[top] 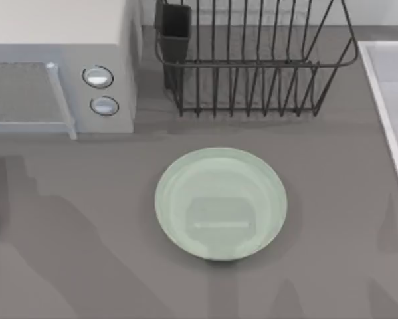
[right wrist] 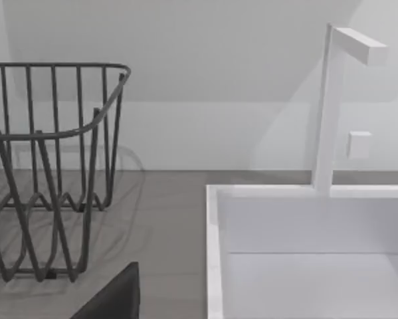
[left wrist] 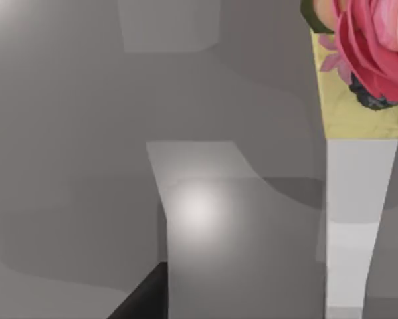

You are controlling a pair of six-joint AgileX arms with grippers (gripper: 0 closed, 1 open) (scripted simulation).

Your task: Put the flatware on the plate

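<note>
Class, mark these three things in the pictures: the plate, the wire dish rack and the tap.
plate (top: 172,174), top view, on its raised rim.
wire dish rack (top: 252,64), top view, on its front top rail.
tap (right wrist: 326,113), right wrist view, on its upright stem.

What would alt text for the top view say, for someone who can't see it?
A round pale green plate sits with nothing on it in the middle of a grey table, seen from above. Behind it stands a dark wire dish rack, with a white microwave at the far left and the edge of a white sink at the right.
</note>
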